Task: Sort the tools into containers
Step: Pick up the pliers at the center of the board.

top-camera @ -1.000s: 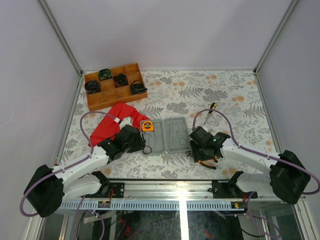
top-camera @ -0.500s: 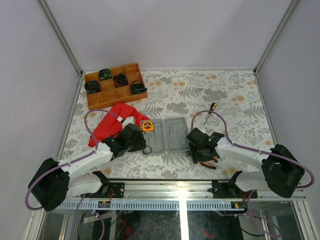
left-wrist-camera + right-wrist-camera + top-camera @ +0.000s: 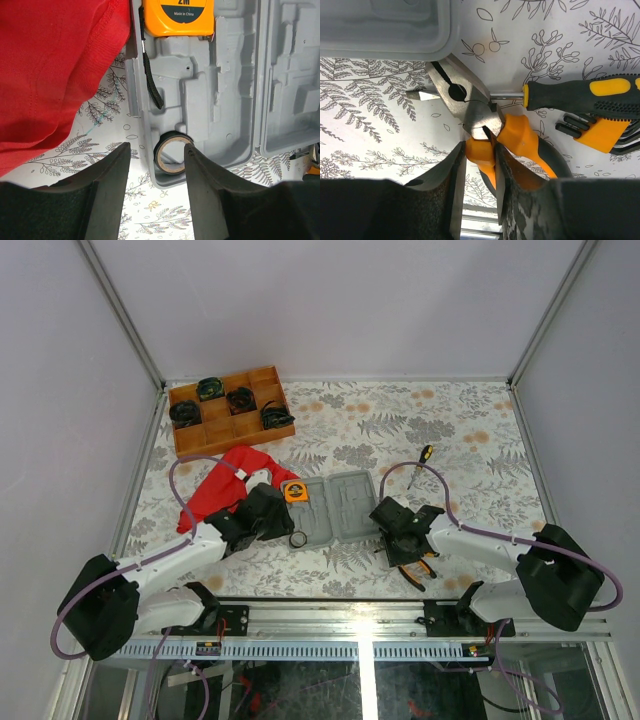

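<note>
Far on the left sat a wooden tray (image 3: 205,445) with black coiled bundles (image 3: 241,398) in some of its boxes. Nearer than it, a red cloth (image 3: 222,487) lay on the table (image 3: 450,410), which had a leaf and flower print. The cloth touched the left edge of the grey case (image 3: 225,75). The left claw (image 3: 156,150) hung over the near left corner of the case. Its fingers (image 3: 107,190) were spread apart and held nothing. A small roll of tape (image 3: 172,152) lay in the case right below them. At the far left of the case sat the orange tape measure (image 3: 177,17). Its label read "2M" and "Made in China". A black strap (image 3: 150,80) ran from it toward the near side. The case lay open and flat, and its other shaped holes looked bare. To the right, just past the near right corner of the case, the right claw (image 3: 479,150) was squeezed onto one orange handle of the pliers (image 3: 470,107), which lay on the table. A screwdriver (image 3: 580,95) with a black and yellow handle lay beside them, and its metal rod went under the pliers. Touching it was a set of hex keys (image 3: 605,132) in an orange holder. A second screwdriver (image 3: 424,455) lay farther back on the right, well apart from the case.
</note>
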Tool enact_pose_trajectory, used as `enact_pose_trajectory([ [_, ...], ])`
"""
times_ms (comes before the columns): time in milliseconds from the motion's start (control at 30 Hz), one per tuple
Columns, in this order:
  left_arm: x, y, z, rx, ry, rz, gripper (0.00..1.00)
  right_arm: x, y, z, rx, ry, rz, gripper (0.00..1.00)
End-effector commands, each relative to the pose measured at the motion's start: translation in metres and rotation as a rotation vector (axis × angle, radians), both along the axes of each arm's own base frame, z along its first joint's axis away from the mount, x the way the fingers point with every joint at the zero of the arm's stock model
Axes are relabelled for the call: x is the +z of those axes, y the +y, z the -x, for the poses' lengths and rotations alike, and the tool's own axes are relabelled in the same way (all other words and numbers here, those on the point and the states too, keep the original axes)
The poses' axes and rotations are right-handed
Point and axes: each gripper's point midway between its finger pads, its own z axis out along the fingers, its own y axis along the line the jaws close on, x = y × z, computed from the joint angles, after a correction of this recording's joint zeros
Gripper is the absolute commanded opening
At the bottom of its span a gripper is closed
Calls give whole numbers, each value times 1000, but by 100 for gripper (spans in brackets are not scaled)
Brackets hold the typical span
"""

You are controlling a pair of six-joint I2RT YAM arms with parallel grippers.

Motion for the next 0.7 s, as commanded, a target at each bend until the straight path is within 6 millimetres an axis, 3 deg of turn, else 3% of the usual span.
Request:
enact_pose_trajectory([
  [0,14,-3,-12,18,-46,15,46,1,-2,3,-9,-10,9,10],
  [167,18,-2,-13,16,-59,15,47,24,-7,-4,-43,-88,-10,1],
  [333,24,2,-13,8,-78,-2,50,54,-6,-12,-81,-188,-93,0],
  [667,48,-12,-9,-71,-132,84,63,125,42,-51,-162,-439,-463,0],
])
